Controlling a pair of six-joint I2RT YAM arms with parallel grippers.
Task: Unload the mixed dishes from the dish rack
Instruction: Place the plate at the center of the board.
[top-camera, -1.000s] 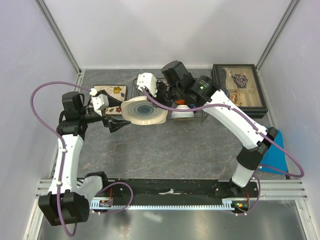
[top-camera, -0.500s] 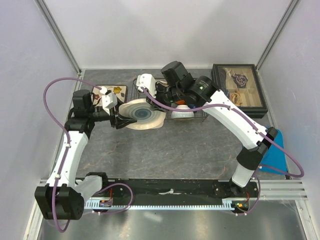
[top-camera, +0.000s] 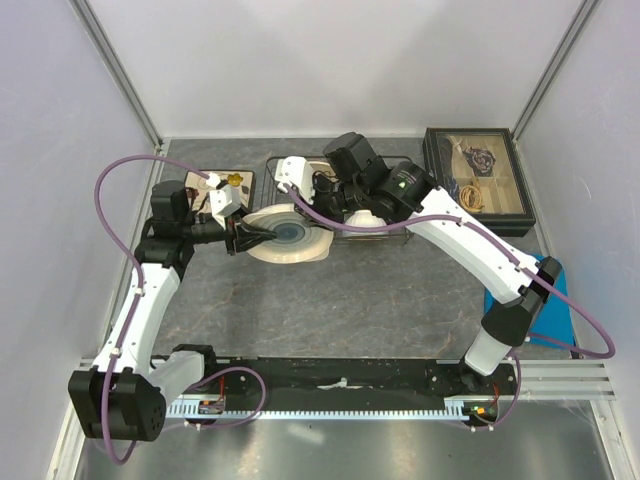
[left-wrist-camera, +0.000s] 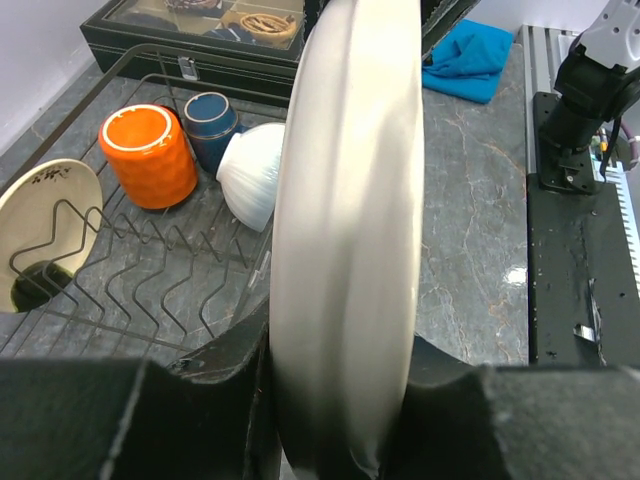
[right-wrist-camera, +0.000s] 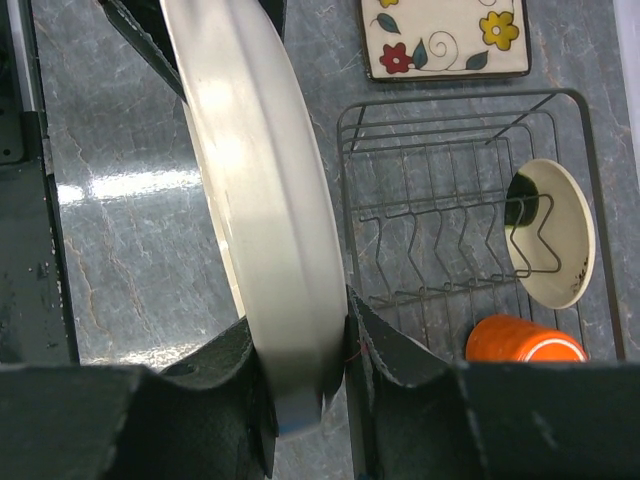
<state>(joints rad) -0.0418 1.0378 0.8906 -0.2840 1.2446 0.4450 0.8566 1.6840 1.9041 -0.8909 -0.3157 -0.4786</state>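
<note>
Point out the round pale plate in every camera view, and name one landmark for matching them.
Top external: round pale plate left of centre, face tilted up, just in front of the rack.
Left wrist: plate edge-on, rising from the bottom middle to the top.
Right wrist: plate edge-on, slanting from the top left to the bottom middle.
Shared landmark: the dish rack, beside the plate in each view.

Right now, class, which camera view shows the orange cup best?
The left wrist view: the orange cup shows whole, rim and side both clear. The right wrist view shows only part of it; in the top view the right arm hides it.
</note>
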